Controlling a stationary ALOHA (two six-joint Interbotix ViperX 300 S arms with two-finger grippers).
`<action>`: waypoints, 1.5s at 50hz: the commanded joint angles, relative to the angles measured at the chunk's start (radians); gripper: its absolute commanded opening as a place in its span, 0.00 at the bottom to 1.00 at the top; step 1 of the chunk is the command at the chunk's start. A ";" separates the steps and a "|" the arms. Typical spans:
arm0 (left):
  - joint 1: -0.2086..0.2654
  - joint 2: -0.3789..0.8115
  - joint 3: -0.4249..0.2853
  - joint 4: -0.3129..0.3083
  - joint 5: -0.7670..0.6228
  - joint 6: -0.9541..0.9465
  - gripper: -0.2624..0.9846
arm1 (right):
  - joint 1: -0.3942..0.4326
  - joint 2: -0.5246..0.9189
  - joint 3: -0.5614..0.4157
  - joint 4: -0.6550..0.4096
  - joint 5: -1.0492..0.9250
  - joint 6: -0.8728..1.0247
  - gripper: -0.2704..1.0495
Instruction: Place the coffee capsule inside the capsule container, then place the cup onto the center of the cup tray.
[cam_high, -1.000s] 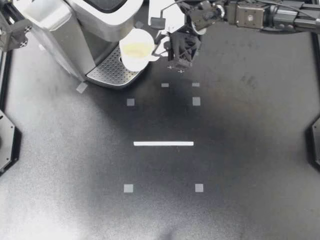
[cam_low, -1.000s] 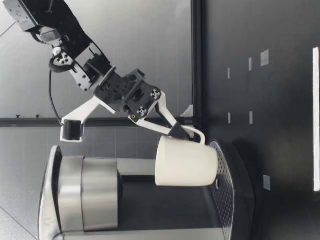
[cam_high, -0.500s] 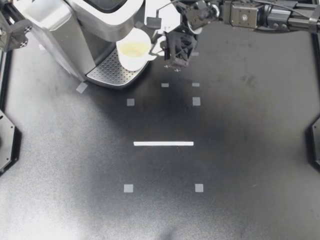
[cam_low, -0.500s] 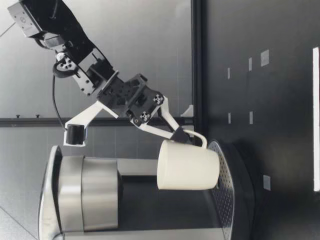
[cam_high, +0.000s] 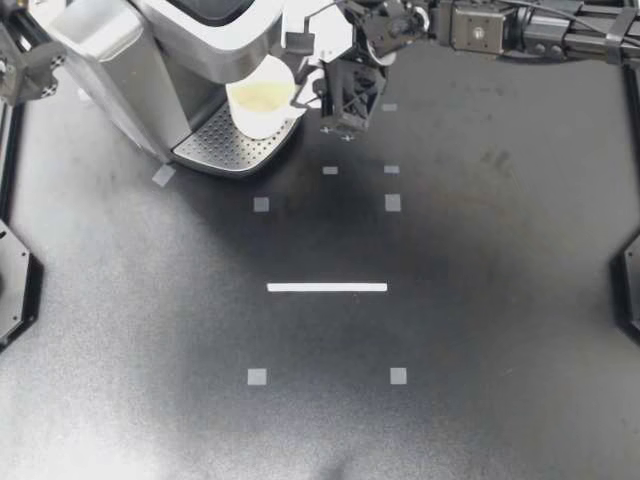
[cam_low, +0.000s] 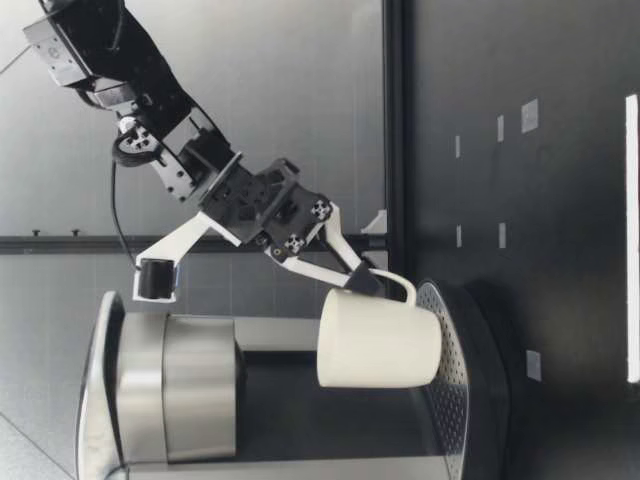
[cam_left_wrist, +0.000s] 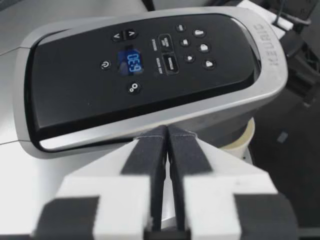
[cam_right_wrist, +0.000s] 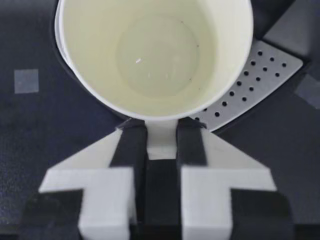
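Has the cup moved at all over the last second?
Yes. In the top view the cup, held by its handle in my right hand, has shifted farther in over the cup tray, toward the coffee machine.

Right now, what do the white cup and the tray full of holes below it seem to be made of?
Cup: cream-white and smooth, with a faint sheen, a thick rim and a moulded handle. It is likely glazed ceramic, though hard plastic is possible.
Cup tray: silvery with a dull sheen and rows of punched round holes. It looks like sheet metal, perhaps metal-coloured plastic.
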 joint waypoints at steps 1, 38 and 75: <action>-0.002 -0.006 -0.012 0.006 -0.008 0.000 0.30 | 0.005 -0.017 -0.037 0.003 -0.003 0.000 0.29; -0.002 -0.026 0.005 0.006 -0.018 -0.008 0.30 | 0.009 0.014 -0.078 0.003 0.025 0.005 0.41; -0.002 -0.026 0.011 0.006 -0.058 -0.029 0.30 | 0.006 -0.080 0.006 0.000 0.011 0.005 0.68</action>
